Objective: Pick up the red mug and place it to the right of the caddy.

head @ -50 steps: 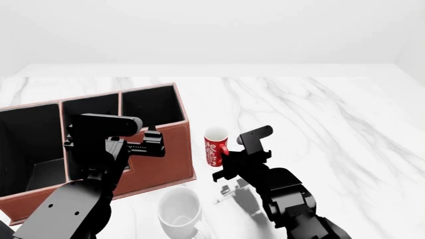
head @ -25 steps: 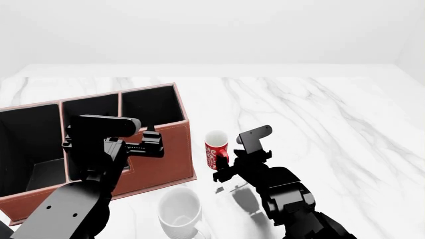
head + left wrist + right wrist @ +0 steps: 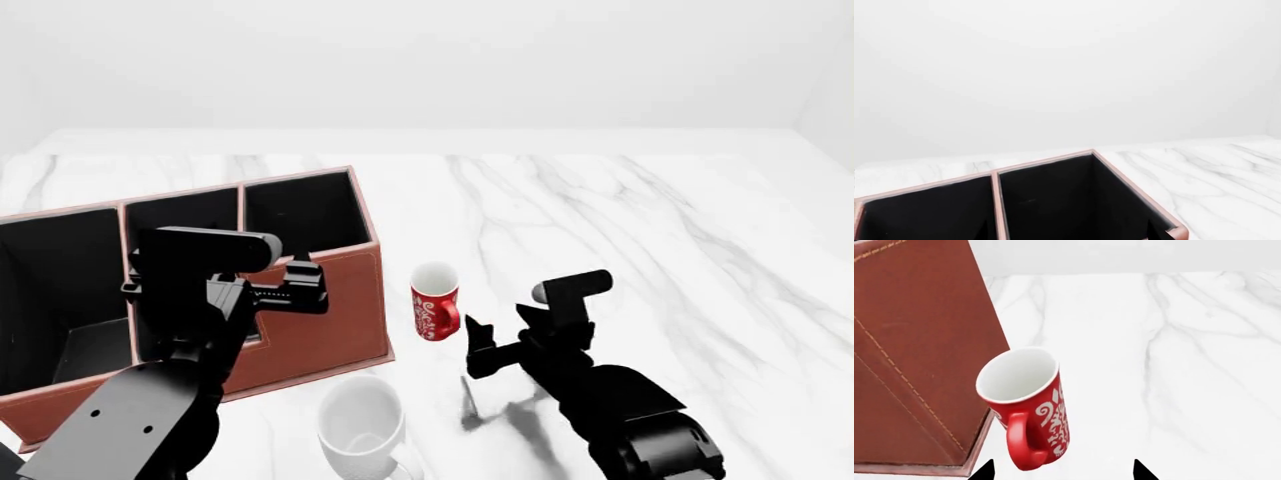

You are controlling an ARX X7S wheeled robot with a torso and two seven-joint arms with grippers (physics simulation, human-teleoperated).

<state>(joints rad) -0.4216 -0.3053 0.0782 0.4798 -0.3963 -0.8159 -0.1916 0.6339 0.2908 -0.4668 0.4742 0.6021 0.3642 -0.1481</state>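
Right end effector [image 3: 477,350], fingers spread and empty in the head view, sits just right of the upright red mug [image 3: 435,302] on the tabletop [image 3: 641,210], handle toward it, caddy [image 3: 320,330] left, white mug [image 3: 360,425] nearer; right wrist view: red mug [image 3: 1026,405] beside caddy [image 3: 921,355]; left wrist view: caddy [image 3: 1121,180] compartments only, left end effector state cannot be told.

We see the red mug [image 3: 435,303] in bright red with white swirls, its inside white and its handle red. Beside it, the caddy [image 3: 314,330] is reddish-brown with pale stitching, and its compartments are lined black. Near the caddy's front, the white mug [image 3: 360,425] is plain white. The counter [image 3: 641,220] is white marble with grey veins. Both tools, left tool [image 3: 296,285] and right tool [image 3: 478,350], are black.
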